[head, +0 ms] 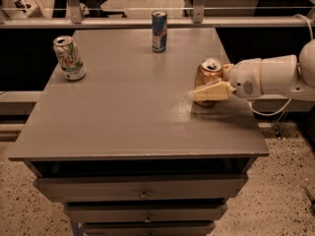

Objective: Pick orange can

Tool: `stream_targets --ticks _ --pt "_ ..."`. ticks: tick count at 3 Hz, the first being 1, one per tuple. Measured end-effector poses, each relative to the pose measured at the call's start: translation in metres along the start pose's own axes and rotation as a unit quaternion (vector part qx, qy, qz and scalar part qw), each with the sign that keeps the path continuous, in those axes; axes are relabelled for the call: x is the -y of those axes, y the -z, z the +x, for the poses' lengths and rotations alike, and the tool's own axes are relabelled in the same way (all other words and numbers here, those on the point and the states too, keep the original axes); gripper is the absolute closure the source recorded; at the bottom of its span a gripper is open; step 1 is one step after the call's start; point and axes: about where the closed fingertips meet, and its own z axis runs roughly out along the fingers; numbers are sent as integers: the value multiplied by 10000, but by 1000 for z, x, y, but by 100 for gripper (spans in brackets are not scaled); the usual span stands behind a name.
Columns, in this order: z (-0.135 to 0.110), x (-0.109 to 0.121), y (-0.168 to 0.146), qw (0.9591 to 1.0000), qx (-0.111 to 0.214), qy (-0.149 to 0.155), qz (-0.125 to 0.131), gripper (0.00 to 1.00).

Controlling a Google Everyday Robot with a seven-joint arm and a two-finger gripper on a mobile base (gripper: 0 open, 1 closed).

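Grey table (123, 117), seen from above its front edge, with a stack of drawers (142, 187) below the top. All positions are given relative to this table.

(a) Speckled floor (285, 191), visible below and to the right of the table.

(b) Metal railing (147, 21), running just behind the table's rear edge.

(c) White robot arm (268, 75), entering over the table's right edge and lying roughly level above the top.

(d) Gripper (201, 86), at the arm's tip, low over the right-hand part of the table top about midway between front and rear edges. A pale part of it crosses the lower front of the orange can. Whether the gripper has clasped the can or merely sits around it cannot be told.

(e) Slim blue-and-silver can (159, 31), upright near the middle of the table's rear edge.

(f) White-and-green can (69, 58), upright near the table's rear left corner.

(g) Orange can (207, 75), upright on the table top close to the right edge, its silver top and tab facing up and its base resting on the surface.
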Motion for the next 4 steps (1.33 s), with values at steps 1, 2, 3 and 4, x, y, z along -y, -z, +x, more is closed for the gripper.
stream_targets --ticks 1,2,3,4 --pt "-12 2 7 9998 219 -15 11 60" --pt "-46 0 26 9989 462 -30 -5 83" --pt "-82 -1 55 9960 884 -150 -64 100" --pt "-88 -1 57 9954 947 -148 -69 100"
